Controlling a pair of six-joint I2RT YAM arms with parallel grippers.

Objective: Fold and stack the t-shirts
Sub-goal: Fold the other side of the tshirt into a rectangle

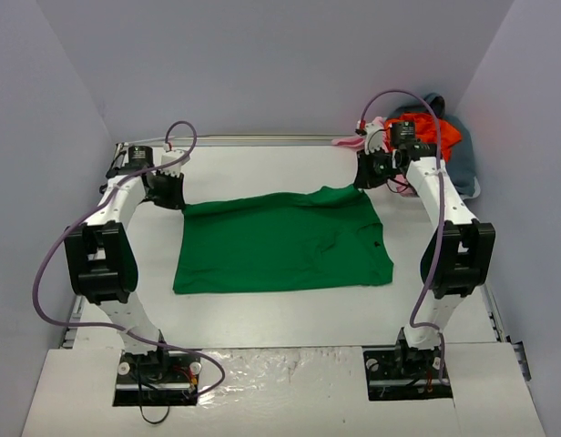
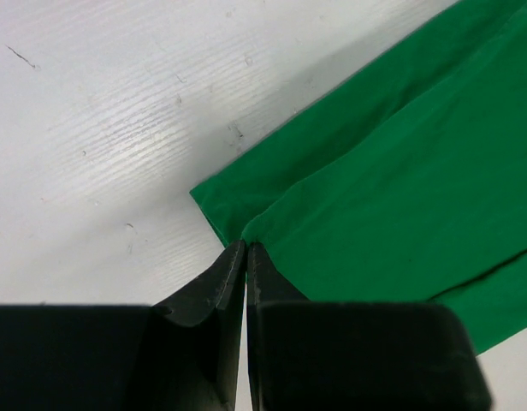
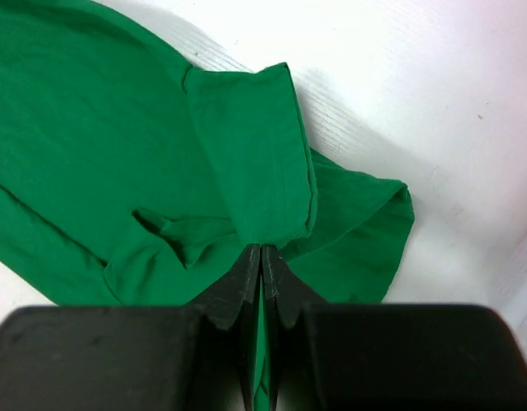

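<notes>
At both far corners — fingers (image 2: 214, 289) (image 3: 233, 289) pinch t-shirt (image 1: 280, 241).

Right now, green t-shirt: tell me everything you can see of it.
Plain bright green, soft matte cloth, no print visible. The green t-shirt lies spread as a rough rectangle on the white table, mostly flat with light creases. The left claw is shut on its far left corner, the right claw on its far right corner, where a short sleeve lies folded over and the cloth bunches. Both pinched corners look slightly raised; the near edge rests on the table. Nothing else touches it.
</notes>
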